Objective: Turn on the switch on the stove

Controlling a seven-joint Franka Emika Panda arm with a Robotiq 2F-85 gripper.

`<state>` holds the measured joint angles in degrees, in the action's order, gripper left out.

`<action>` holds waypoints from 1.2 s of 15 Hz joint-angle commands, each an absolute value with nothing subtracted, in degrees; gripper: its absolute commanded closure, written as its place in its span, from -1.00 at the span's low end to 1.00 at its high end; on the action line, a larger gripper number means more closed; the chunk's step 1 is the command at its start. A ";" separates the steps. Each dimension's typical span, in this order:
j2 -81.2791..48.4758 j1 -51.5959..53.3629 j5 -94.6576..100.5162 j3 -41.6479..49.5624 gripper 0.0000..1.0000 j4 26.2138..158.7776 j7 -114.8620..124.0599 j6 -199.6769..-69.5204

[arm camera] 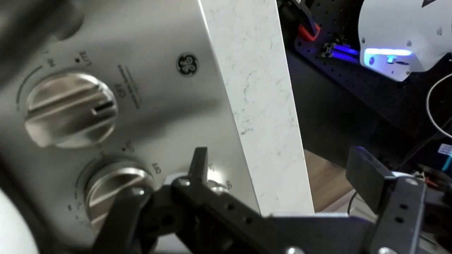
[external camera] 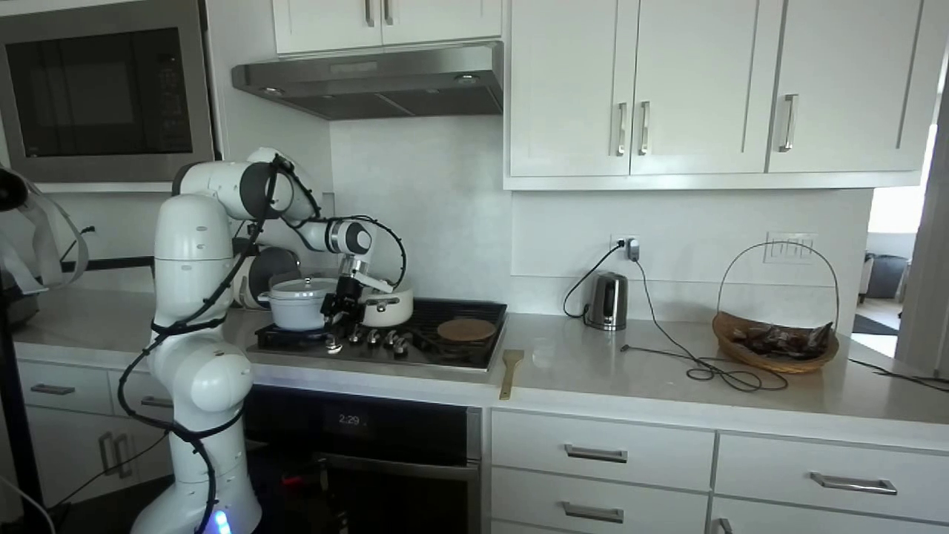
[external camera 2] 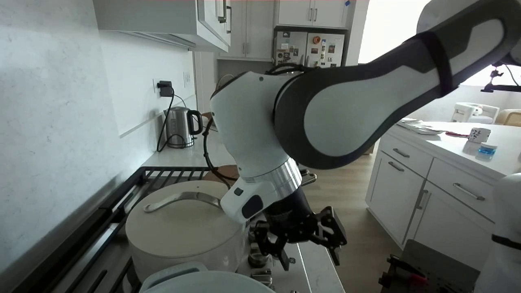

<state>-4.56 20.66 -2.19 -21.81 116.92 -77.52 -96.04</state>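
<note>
The stove [external camera: 445, 362] is a black-grated cooktop with a steel front panel, which fills the left of the wrist view [arm camera: 166, 116]. Several round metal knobs [external camera: 373, 338] sit along its front; they also show in an exterior view [external camera 2: 257, 258]. In the wrist view one knob [arm camera: 70, 109] has its black mark near an OFF label. A second knob [arm camera: 118, 190] and a third [arm camera: 219, 188] are partly hidden by my gripper [arm camera: 279, 153]. The gripper is open and empty, pointing down at the front edge, also seen in both exterior views [external camera: 335, 330] [external camera 2: 311, 262]. One finger overlaps the panel; the other is beyond the counter edge.
A pale grey lidded pot [external camera: 300, 304] and a cream pot [external camera: 389, 305] stand on the burners close to the gripper. A brown round board [external camera: 465, 331] lies on the right burners. A wooden spatula [external camera: 510, 371], steel kettle [external camera: 608, 300] and basket [external camera: 775, 348] are on the counter.
</note>
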 commanded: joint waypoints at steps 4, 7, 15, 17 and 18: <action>2.88 22.29 -7.52 -22.95 -1.00 116.76 -73.47 -93.83; 5.75 23.23 -9.12 -23.35 -1.00 116.68 -69.29 -93.34; 11.04 23.88 -14.00 -22.98 -1.00 117.32 -46.03 -98.23; 11.51 23.80 -13.98 -22.84 -1.00 117.30 -40.67 -100.03; 11.54 23.77 -14.04 -22.72 -1.00 117.14 -38.03 -101.01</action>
